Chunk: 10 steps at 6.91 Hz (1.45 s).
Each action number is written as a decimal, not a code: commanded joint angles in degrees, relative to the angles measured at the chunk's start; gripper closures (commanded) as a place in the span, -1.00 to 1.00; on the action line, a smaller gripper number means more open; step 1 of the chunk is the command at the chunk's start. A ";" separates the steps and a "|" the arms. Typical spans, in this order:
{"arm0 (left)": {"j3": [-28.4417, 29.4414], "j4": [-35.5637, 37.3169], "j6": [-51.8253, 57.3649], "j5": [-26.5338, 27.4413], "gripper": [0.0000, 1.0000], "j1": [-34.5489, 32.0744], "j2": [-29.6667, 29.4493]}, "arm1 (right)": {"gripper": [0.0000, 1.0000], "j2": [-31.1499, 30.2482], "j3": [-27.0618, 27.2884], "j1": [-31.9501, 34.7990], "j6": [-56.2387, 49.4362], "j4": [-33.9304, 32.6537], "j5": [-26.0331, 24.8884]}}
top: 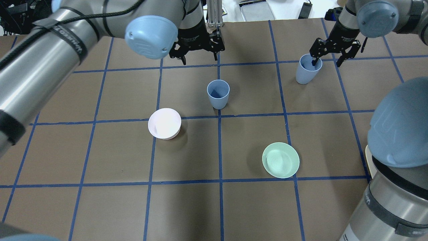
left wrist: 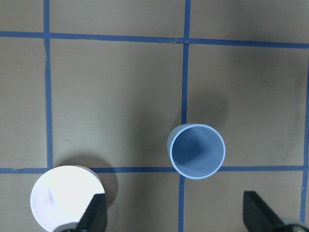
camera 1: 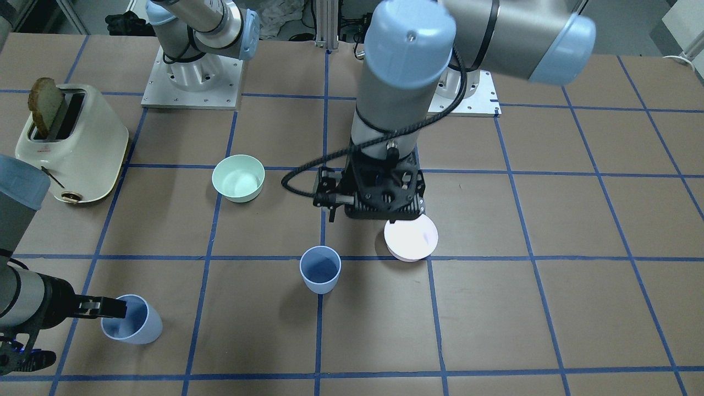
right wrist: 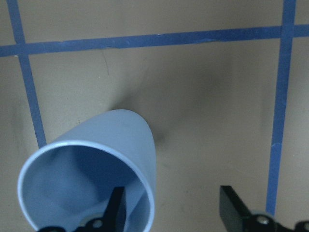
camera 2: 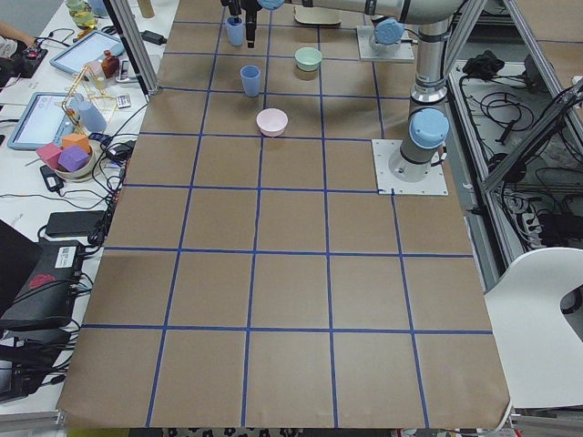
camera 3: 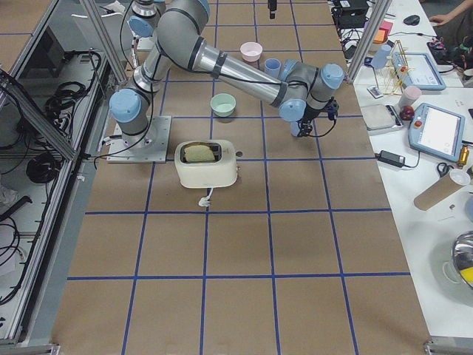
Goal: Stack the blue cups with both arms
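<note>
One blue cup (top: 218, 93) stands upright near the table's middle and also shows in the left wrist view (left wrist: 196, 151). My left gripper (top: 200, 57) is open and empty and hovers above the table just beyond this cup. Its fingers (left wrist: 94, 215) frame the lower edge of the left wrist view. The second blue cup (top: 307, 70) is at the far right and leans a little in the front view (camera 1: 132, 320). My right gripper (top: 327, 63) is open, with one finger (right wrist: 116, 208) inside this cup (right wrist: 96, 164) and the other outside its wall.
A white-pink bowl (top: 164, 123) sits left of the middle cup, close under my left wrist. A mint-green bowl (top: 281, 160) lies nearer the robot on the right. A cream toaster (camera 1: 66, 143) with a bread slice stands by the right arm's base.
</note>
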 commanded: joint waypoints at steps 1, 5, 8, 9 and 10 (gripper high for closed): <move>-3.43 -11.21 7.02 -0.39 -1.00 6.18 6.67 | 1.00 -0.03 0.38 0.00 0.02 0.48 0.02; -11.10 0.81 10.84 2.74 -1.00 7.35 10.56 | 1.00 -5.10 -2.41 2.44 4.64 7.99 0.02; -10.58 0.19 10.76 3.03 -1.00 7.35 10.12 | 1.00 -10.04 -7.16 15.34 24.03 18.21 3.70; -10.58 0.19 10.76 3.03 -1.00 7.35 10.03 | 1.00 -10.13 -7.18 20.17 31.06 18.58 3.71; -10.58 0.37 10.76 2.86 -1.00 7.35 9.77 | 1.00 -10.05 -7.09 24.48 39.57 18.50 4.06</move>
